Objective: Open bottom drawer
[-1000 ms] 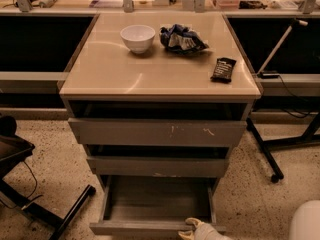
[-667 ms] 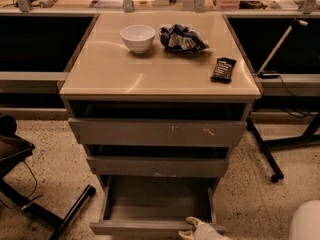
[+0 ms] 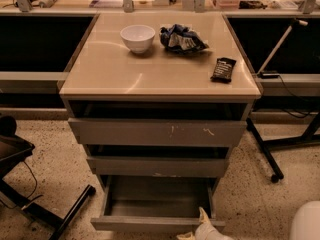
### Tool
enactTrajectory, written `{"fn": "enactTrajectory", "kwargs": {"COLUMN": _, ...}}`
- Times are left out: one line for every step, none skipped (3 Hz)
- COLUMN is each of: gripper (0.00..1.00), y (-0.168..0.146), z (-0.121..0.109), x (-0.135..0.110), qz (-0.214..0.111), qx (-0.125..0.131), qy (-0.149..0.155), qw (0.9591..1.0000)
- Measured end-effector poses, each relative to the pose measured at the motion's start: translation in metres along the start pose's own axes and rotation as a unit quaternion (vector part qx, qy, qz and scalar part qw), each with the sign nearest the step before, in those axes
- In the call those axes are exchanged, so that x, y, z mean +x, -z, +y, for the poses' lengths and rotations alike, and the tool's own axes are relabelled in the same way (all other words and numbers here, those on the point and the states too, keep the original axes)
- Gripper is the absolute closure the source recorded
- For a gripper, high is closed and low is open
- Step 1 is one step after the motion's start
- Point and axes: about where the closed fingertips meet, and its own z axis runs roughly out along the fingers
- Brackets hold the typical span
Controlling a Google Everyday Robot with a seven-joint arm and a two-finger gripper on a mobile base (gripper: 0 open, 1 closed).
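Bottom drawer (image 3: pixel 150 223): pulled out, shallow grey box exposed.
Gripper (image 3: pixel 204 227) at front panel's right end; it is open.

The bottom drawer (image 3: pixel 150 223) of the cabinet (image 3: pixel 150 134) stands pulled well out, its shallow grey box open to view, while the two fronts above it sit only slightly forward. The white hand (image 3: pixel 202 226) is low in front of the cabinet, at the right end of that drawer's front edge. On the cabinet's surface (image 3: pixel 125 76) lie a white bowl (image 3: pixel 138 37) and a crumpled blue bag (image 3: pixel 181 38) toward the back, and a black packet (image 3: pixel 223 69) near the right edge.
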Motion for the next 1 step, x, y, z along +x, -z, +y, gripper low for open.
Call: {"fn": "enactTrajectory", "kwargs": {"gripper": 0.0, "y": 0.0, "z": 0.0, "x": 0.0, "qz": 0.0, "qx": 0.0, "qy": 0.0, "qw": 1.0}}
